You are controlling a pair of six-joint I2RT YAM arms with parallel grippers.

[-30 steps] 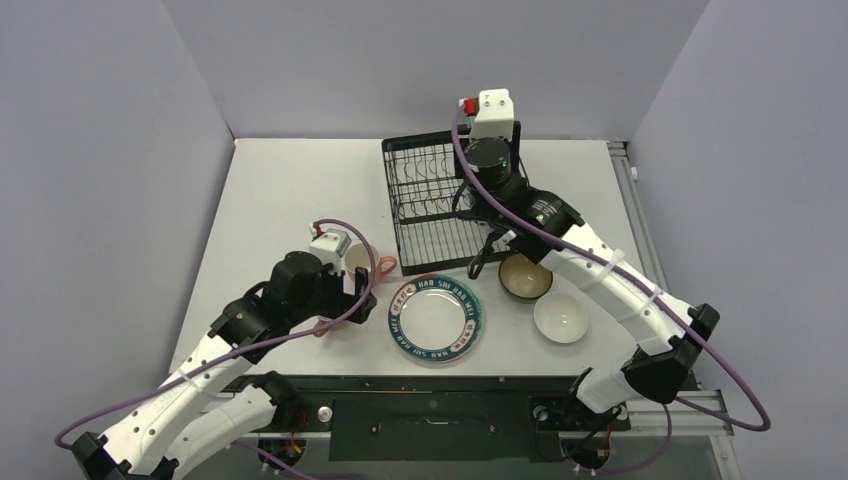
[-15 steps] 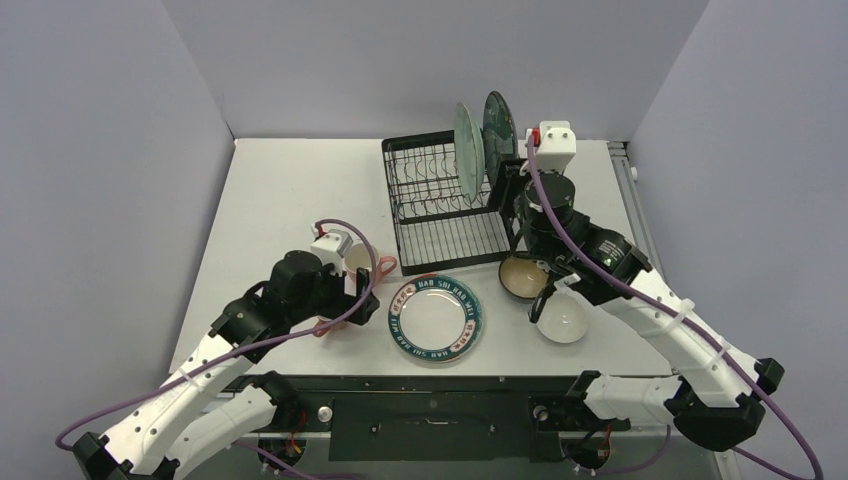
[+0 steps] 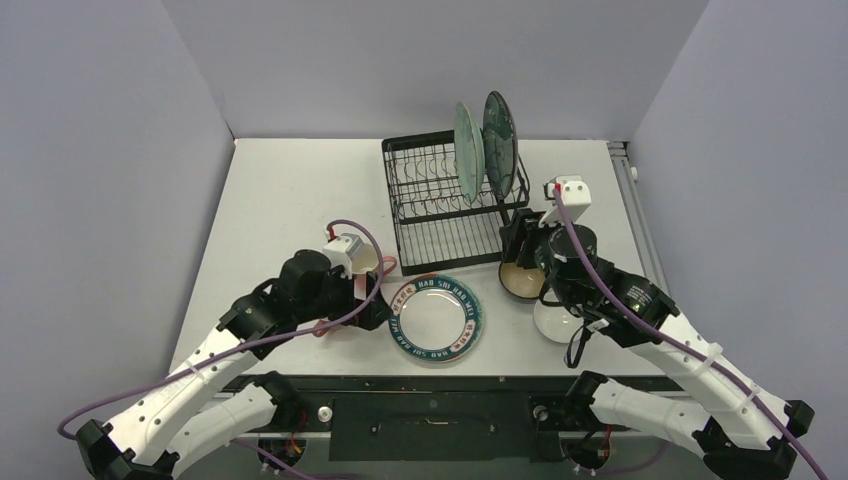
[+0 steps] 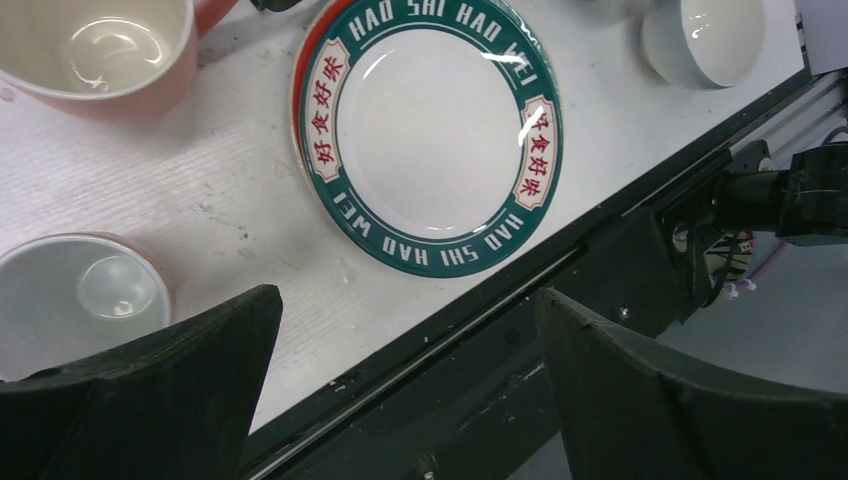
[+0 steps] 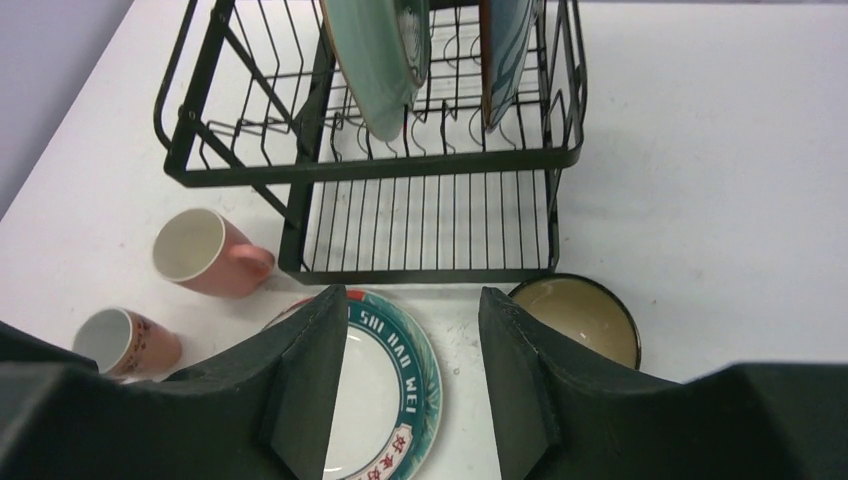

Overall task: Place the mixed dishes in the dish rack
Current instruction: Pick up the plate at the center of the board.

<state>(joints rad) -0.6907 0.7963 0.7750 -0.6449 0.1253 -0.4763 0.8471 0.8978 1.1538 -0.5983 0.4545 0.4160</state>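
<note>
The black dish rack (image 3: 390,195) holds a light green plate (image 3: 466,140) and a dark teal plate (image 3: 500,128) upright in its slots; all three also show in the right wrist view, rack (image 5: 370,168), green plate (image 5: 375,60), teal plate (image 5: 505,50). A white teal-rimmed plate (image 3: 435,318) lies on a red-orange plate (image 4: 303,70). My left gripper (image 3: 375,300) (image 4: 410,400) is open and empty beside it. My right gripper (image 3: 522,248) (image 5: 410,380) is open and empty above the brown bowl (image 3: 522,282). The pink mug (image 4: 100,50) and the white mug (image 4: 75,300) stand left of the plates.
A small white bowl (image 3: 555,322) sits partly under my right arm, near the table's front edge (image 4: 470,320). Grey walls close in the left, back and right sides.
My right arm has pulled back from over the rack toward the brown bowl, uncovering two plates standing in the slots. My left gripper has shifted slightly right toward the stacked plates.
</note>
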